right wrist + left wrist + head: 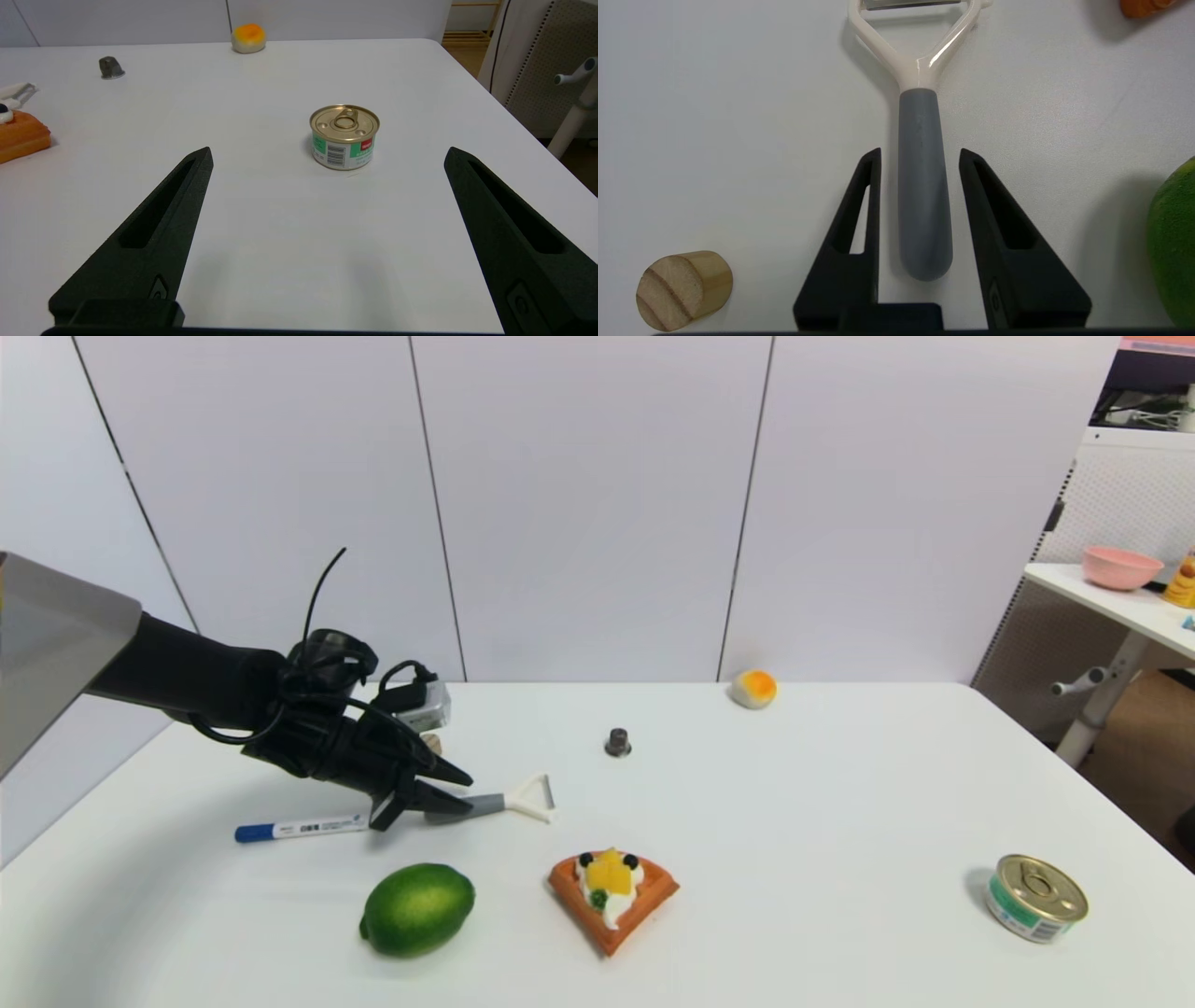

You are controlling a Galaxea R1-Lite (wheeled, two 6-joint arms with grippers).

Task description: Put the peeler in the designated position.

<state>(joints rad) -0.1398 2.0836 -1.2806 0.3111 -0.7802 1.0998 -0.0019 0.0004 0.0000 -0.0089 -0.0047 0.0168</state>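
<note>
At the far left of the white table point(840, 784) a marker pen point(301, 827) lies flat, its blue cap pointing left. Just beside it the left gripper point(451, 791) reaches in low over the tabletop, and the wrist view shows its two fingers point(859, 224) set either side of the peeler's grey handle with a slim gap on each side — straddling it, not pinching it. The peeler point(509, 800) lies flat on the table, forked white head pointing right, blade at the far end. A small wooden cylinder point(684, 289) lies near the gripper on its far side. In front of the peeler sit a lime point(416, 909) and, further right, a wedge of toy waffle point(612, 893) topped with fruit. Behind them stands a small dark metal knob point(617, 742), then a round orange-topped bun point(753, 689) at the back edge. A tin can point(1035, 898) stands well apart at the right. The right gripper point(327, 156) is out of the head view — it hovers with fingers spread wide, facing the can.
</note>
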